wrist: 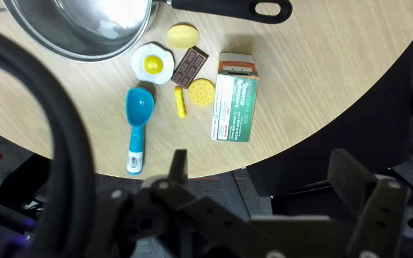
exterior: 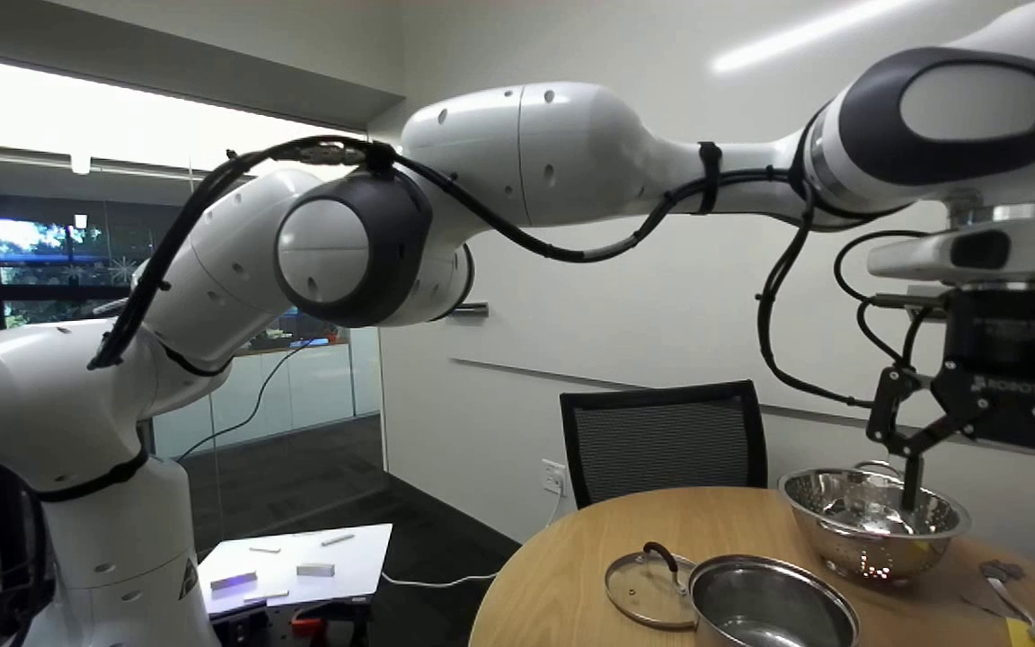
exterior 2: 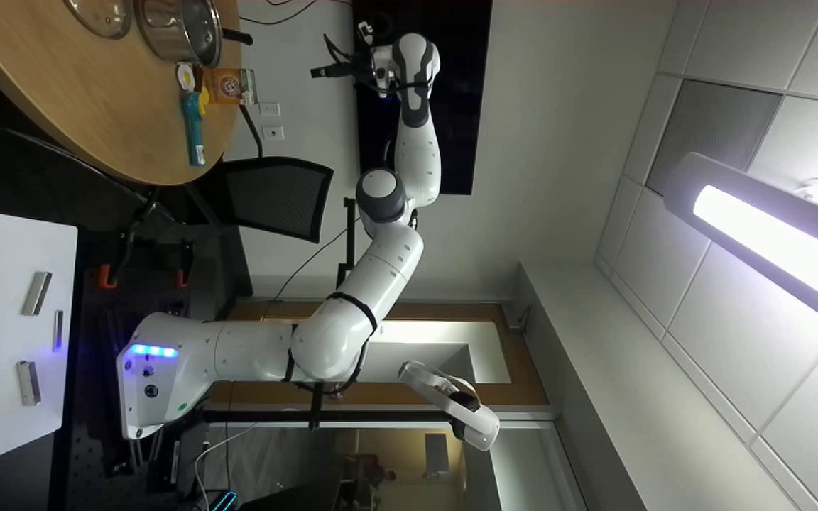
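My gripper [wrist: 259, 157] is open and empty, its two fingers wide apart. In the wrist view it is over the table's curved edge, nearest a green-and-white box [wrist: 240, 107]. Beyond it on the table lie a blue scoop [wrist: 139, 111], a toy fried egg [wrist: 153, 64], a chocolate bar [wrist: 190, 67], a round yellow cracker [wrist: 201, 92], a yellow stick [wrist: 179, 102] and a pale yellow oval [wrist: 183, 36]. A metal saucepan [wrist: 84, 57] has a black handle. The gripper also shows high above the table in an exterior view [exterior 2: 320, 72].
The round wooden table [exterior: 553, 575] also holds a metal colander [exterior: 868, 553], a glass lid [exterior: 639, 593] and a spoon [exterior: 1016, 607]. A black mesh chair [exterior: 661, 440] stands at its edge. A white board [exterior: 302, 598] with several metal pieces is near the robot base.
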